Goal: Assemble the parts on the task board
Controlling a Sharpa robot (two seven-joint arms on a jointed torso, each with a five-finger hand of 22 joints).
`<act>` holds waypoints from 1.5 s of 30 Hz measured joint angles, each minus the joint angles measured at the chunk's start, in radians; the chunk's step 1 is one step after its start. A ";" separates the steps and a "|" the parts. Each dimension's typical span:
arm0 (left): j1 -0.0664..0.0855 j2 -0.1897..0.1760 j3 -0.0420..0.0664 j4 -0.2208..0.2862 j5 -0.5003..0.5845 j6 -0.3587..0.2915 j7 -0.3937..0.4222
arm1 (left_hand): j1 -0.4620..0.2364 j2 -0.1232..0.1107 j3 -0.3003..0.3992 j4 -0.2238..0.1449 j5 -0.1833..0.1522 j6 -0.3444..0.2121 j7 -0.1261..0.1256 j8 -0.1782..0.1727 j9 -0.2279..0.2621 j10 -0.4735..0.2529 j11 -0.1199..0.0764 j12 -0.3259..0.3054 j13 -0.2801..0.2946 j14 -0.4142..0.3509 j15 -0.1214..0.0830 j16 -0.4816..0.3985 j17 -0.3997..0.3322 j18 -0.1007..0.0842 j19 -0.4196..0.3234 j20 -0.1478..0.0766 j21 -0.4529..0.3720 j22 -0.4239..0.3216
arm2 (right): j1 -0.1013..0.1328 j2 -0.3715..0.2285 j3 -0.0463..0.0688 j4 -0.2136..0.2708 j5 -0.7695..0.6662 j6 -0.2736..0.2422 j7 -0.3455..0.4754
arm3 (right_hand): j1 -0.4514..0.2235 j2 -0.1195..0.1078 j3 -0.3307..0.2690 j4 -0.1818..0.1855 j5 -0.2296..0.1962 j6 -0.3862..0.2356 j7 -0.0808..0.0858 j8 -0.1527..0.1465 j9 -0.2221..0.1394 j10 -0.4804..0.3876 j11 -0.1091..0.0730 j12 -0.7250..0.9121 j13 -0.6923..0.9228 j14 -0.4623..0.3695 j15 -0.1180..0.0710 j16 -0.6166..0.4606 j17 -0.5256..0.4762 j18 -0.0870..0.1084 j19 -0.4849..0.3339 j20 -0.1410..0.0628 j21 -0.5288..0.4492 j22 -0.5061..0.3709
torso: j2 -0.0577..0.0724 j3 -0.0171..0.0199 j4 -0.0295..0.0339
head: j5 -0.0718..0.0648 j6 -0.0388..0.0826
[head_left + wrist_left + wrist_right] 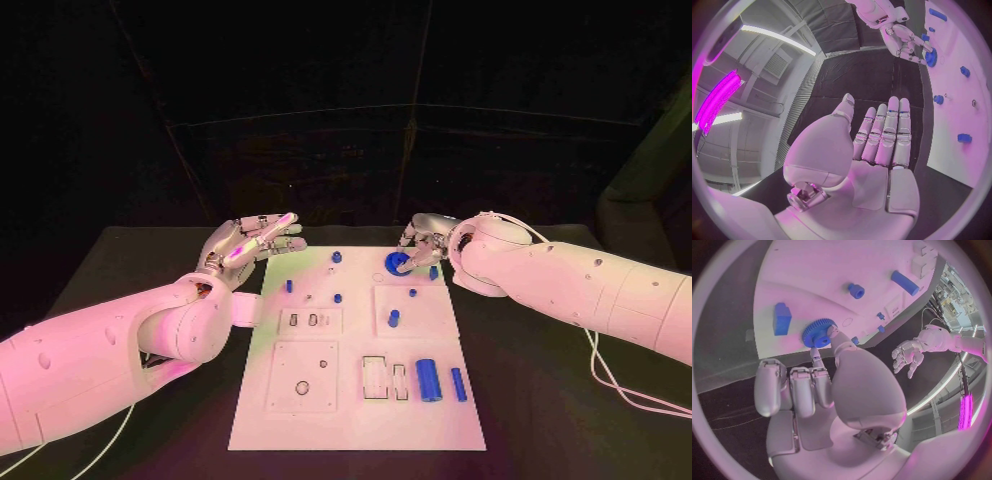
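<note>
Silver right hand (826, 390) pinches blue gear (819, 333).

no text, label, brand, number or sign can be read anywhere in these views.

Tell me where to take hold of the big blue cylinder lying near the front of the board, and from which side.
Probably grip the big blue cylinder across its round middle, coming straight down from above. It lies flat on the task board, its long axis running front to back, with a thinner blue rod close on one side, so fingers should straddle it carefully.
</note>
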 measured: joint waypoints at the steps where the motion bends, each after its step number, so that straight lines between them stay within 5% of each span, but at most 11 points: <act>1: 0.000 0.000 0.000 0.000 0.000 0.000 0.000 | 0.000 0.000 0.000 0.000 0.000 0.000 0.000 0.000 0.000 0.000 0.000 0.000 0.000 0.000 0.000 0.000 0.000 0.000 0.000 0.000 0.000 0.000 | 0.000 0.000 0.000 0.000 0.001 -0.002 0.001 | 0.003 0.005 0.007 -0.007 -0.006 0.009 -0.002 0.003 -0.001 0.000 0.000 0.000 0.000 0.000 0.000 0.000 0.000 0.000 0.002 -0.002 0.000 0.003 | 0.000 0.0001 0.0000 | 0.000 -0.001; 4: 0.000 0.000 0.000 0.000 0.000 0.000 -0.001 | 0.000 0.000 0.000 0.000 0.000 0.000 0.000 0.000 0.000 0.000 0.000 0.000 0.000 0.000 0.000 0.000 0.000 0.000 0.000 0.000 0.000 0.000 | -0.001 0.000 0.000 0.000 0.004 -0.017 0.007 | 0.020 0.025 0.033 -0.029 -0.011 0.045 -0.012 0.023 0.001 -0.002 -0.013 0.005 0.000 -0.002 -0.006 0.000 0.000 0.000 0.007 -0.007 0.007 0.012 | 0.000 0.0001 0.0000 | 0.000 -0.002; 16: 0.000 0.000 0.000 0.001 0.000 0.002 -0.003 | 0.000 0.000 0.003 -0.003 0.000 0.000 0.000 0.000 0.000 0.000 0.000 0.000 0.000 0.000 0.000 0.000 0.000 0.000 0.000 0.000 -0.004 -0.001 | -0.006 -0.010 -0.003 0.057 -0.013 -0.151 0.050 | 0.015 0.060 0.093 -0.064 0.008 0.054 -0.009 0.026 -0.005 0.000 -0.040 0.012 0.000 0.000 -0.029 0.000 0.000 0.000 0.027 -0.027 0.019 0.030 | 0.000 0.0008 -0.0001 | 0.002 -0.003; 18: 0.000 0.000 0.000 0.002 0.000 0.002 -0.003 | 0.000 0.000 0.003 -0.003 0.000 0.000 0.000 0.000 0.000 0.000 0.000 0.000 0.000 0.000 0.000 -0.005 0.000 0.000 0.000 0.000 -0.004 -0.001 | -0.006 -0.013 -0.003 0.074 -0.017 -0.163 0.055 | -0.002 0.058 0.093 -0.064 0.010 0.054 -0.009 0.026 -0.046 0.000 -0.040 0.012 0.000 0.000 -0.029 0.000 0.000 0.000 0.027 -0.027 0.019 0.030 | 0.000 0.0006 -0.0001 | 0.002 -0.003; 20: 0.000 -0.001 0.000 0.003 0.000 0.003 -0.003 | 0.001 0.001 0.003 -0.003 0.000 0.000 0.000 0.000 0.000 0.000 0.000 0.000 0.000 0.000 0.000 -0.005 0.000 0.000 0.000 0.000 -0.004 -0.002 | -0.006 -0.016 -0.003 0.101 -0.020 -0.176 0.059 | -0.017 0.057 0.093 -0.064 0.014 0.054 -0.009 0.026 -0.046 0.000 -0.040 0.012 0.000 0.000 -0.029 0.000 0.000 -0.016 0.027 -0.027 0.019 0.030 | 0.000 0.0002 -0.0001 | 0.002 -0.003; 26: 0.000 -0.002 0.000 0.005 0.000 0.003 -0.003 | 0.005 0.005 0.003 -0.008 0.000 0.000 0.000 0.000 0.000 0.000 0.000 -0.004 0.000 0.000 0.000 -0.007 0.000 0.000 0.000 0.000 -0.004 -0.003 | -0.006 -0.002 -0.003 0.148 -0.031 -0.205 0.064 | -0.029 0.045 0.110 -0.057 0.016 0.054 -0.010 0.026 -0.046 0.000 -0.040 0.012 0.000 0.000 -0.029 0.000 0.000 -0.016 0.030 -0.030 0.024 0.030 | 0.000 0.0000 0.0005 | 0.002 -0.002; 35: 0.000 -0.003 0.000 0.006 0.000 0.003 -0.003 | 0.005 0.005 0.003 -0.008 0.000 0.000 0.000 0.000 0.000 0.000 0.000 -0.004 0.000 0.000 0.000 -0.007 0.000 0.000 0.000 0.000 -0.004 -0.004 | -0.008 0.099 -0.003 0.117 -0.064 -0.215 0.054 | -0.042 0.037 0.117 -0.050 0.016 0.054 -0.010 0.019 -0.046 0.000 -0.039 0.012 0.000 0.000 -0.029 0.000 0.000 -0.016 0.030 -0.030 0.024 0.030 | 0.001 -0.0007 0.0034 | 0.007 -0.003; 45: 0.000 0.000 0.000 0.004 0.000 0.003 -0.003 | 0.005 0.005 0.003 -0.008 0.000 0.000 0.000 -0.004 0.000 0.000 0.000 -0.004 0.000 0.000 0.000 -0.011 0.000 0.000 -0.003 0.003 -0.008 -0.004 | -0.036 0.176 -0.005 0.063 -0.103 -0.198 0.032 | -0.048 0.036 0.120 -0.053 0.016 0.055 -0.010 0.014 -0.046 0.000 -0.039 0.012 0.000 0.000 -0.029 0.000 0.001 -0.016 0.030 -0.030 0.030 0.030 | 0.001 0.0003 0.0017 | 0.017 -0.008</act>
